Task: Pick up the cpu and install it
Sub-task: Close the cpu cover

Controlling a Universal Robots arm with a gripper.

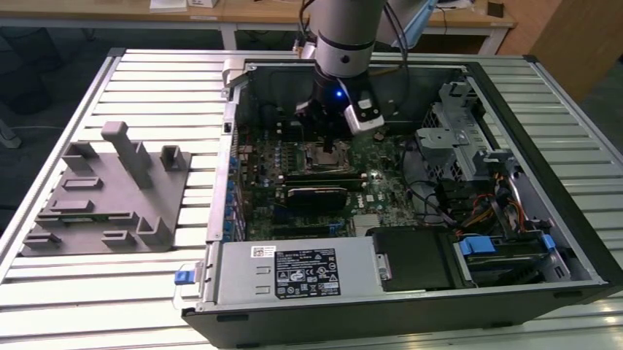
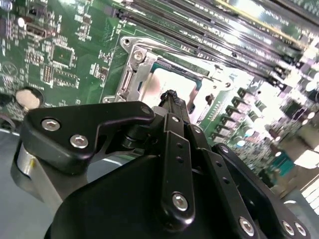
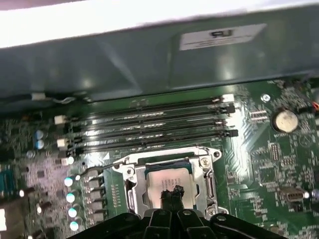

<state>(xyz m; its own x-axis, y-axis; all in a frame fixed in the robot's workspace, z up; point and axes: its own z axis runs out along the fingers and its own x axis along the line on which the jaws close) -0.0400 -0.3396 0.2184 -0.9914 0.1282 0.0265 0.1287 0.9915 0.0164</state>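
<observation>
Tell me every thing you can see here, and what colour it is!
table: one, silver and slatted, under everything
computer case: one, black, lying open on the table
holder block: one, grey, on the table at the exterior view's left
motherboard: one, green, inside the case
power supply: one, grey with a label, at the case's near edge
socket frame: one, silver metal, around the cpu
cpu: one, silver-white, lying in the socket frame
memory slots: about eight, black, beside the socket frame
coin battery: one, silver, on the motherboard
robot arm: one, silver-grey, reaching into the case
gripper: one, black, shut, tips right over the cpu
</observation>
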